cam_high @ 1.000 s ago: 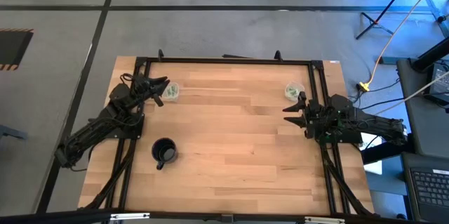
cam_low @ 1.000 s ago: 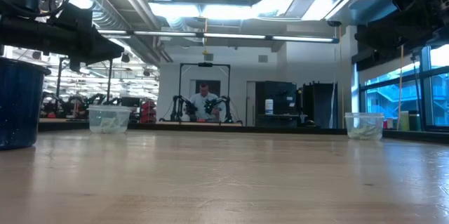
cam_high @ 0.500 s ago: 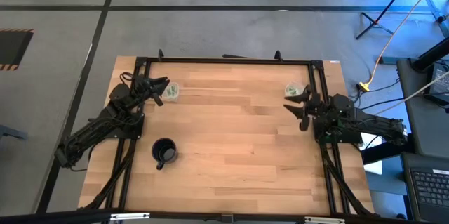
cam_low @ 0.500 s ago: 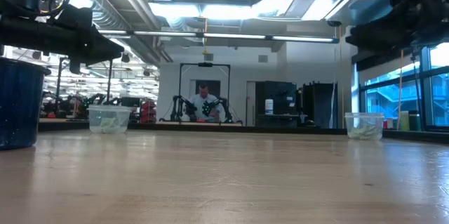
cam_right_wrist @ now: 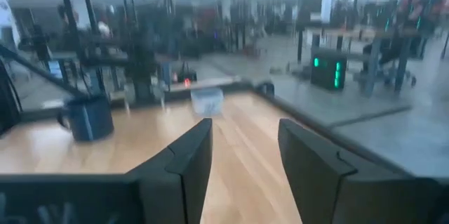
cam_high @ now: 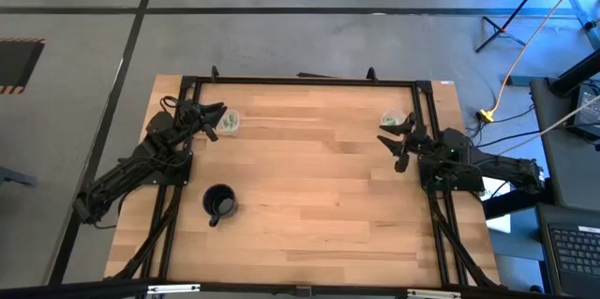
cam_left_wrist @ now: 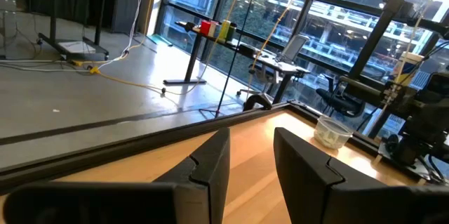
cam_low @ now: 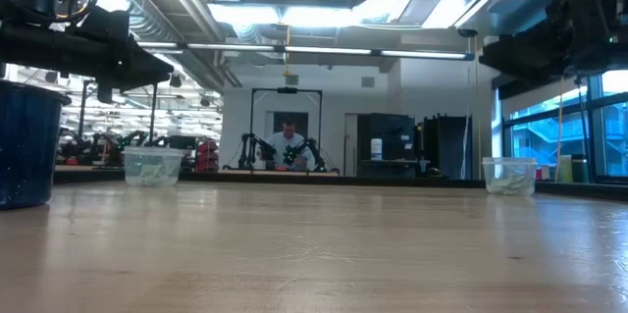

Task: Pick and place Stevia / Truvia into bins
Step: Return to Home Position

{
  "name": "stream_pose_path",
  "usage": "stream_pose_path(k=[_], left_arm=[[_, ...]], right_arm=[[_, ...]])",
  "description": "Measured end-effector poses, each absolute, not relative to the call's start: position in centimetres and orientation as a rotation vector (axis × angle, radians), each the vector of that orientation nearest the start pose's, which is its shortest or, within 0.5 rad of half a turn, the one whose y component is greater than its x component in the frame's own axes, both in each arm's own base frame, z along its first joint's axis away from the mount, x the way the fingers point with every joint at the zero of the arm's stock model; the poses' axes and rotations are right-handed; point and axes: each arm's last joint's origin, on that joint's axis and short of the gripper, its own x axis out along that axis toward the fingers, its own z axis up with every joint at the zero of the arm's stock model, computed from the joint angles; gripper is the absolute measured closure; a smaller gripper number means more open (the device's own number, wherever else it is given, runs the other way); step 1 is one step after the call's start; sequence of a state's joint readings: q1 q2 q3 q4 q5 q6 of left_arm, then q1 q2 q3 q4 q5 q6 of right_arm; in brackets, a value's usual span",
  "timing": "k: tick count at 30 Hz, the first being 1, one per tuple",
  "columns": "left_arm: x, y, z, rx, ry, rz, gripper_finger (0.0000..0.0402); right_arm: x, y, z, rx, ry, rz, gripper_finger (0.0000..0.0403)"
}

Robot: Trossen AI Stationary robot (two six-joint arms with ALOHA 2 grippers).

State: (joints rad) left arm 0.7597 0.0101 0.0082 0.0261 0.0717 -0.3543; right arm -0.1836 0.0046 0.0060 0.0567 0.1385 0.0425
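Observation:
Two clear plastic cups stand on the table, each with pale green and white sachets inside: one at the far left (cam_high: 229,122), also in the low view (cam_low: 151,167), and one at the far right (cam_high: 392,121), also in the low view (cam_low: 509,176). My left gripper (cam_high: 217,123) hovers open and empty just left of the left cup. My right gripper (cam_high: 395,140) is open and empty, raised beside the right cup on its near side. No loose sachets show on the table.
A dark blue mug (cam_high: 219,201) with a handle stands at the near left. A black frame (cam_high: 300,81) runs along the table's far and side edges. The middle of the wooden table (cam_high: 309,186) is bare. A person (cam_low: 288,142) stands far behind the table.
My right gripper has swung toward the table's far edge, up beside the right cup, and has turned about as it went. My left gripper and both cups have kept still.

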Motion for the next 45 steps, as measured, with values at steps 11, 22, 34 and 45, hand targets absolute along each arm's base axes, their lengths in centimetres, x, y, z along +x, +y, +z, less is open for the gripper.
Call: stream_pose_path(k=[11,22,34,45], left_arm=[[7.23,6.58,16.80,-0.330,-0.144,0.676,0.0295],[7.23,6.58,16.80,-0.330,-0.144,0.677,0.0295],[7.23,6.58,16.80,-0.330,-0.144,0.677,0.0295],[7.23,6.58,16.80,-0.330,-0.144,0.677,0.0295]], right_arm=[[9.44,-2.16,17.09,0.121,-0.061,-0.320,0.0235],[9.44,-2.15,17.07,0.124,-0.059,-0.319,0.0235],[9.44,-2.15,17.08,0.123,-0.059,-0.319,0.0235],[9.44,-2.15,17.08,0.122,-0.059,-0.319,0.0235]])
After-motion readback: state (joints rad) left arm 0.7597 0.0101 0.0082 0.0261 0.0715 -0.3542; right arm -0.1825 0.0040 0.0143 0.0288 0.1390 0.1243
